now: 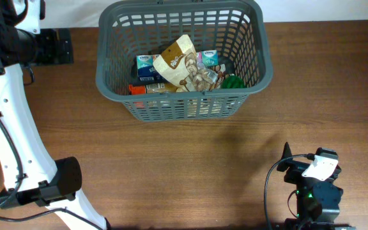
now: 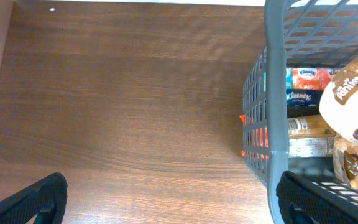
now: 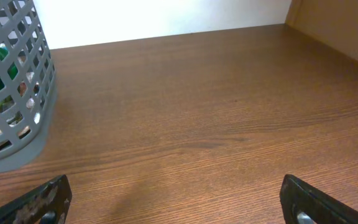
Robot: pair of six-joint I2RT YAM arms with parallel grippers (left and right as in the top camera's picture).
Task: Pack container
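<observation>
The container [image 1: 171,110] stands upright on the wooden table [image 1: 171,172], at the far side and roughly centred between the two arms. It holds several items: a tan snack bag [image 1: 179,64] lying tilted on top, a blue-and-white tissue pack [image 1: 147,67] to one side of the bag, a second tissue pack [image 1: 209,59] to the other, a green item [image 1: 233,82] against one end wall, and an orange-edged pack [image 1: 139,89] low at the near wall (mostly hidden by the lattice).

Left gripper [image 2: 179,202]: jaws released and spread wide, nothing between them. In the left wrist view one of its fingertips [image 2: 39,199] is over bare table, the other is level with the container's corner.

Right gripper [image 3: 180,202]: jaws released and spread wide, nothing held. Its fingertips [image 3: 319,199] are over bare table. The container wall appears only at the edge of the right wrist view, well apart from this gripper.
</observation>
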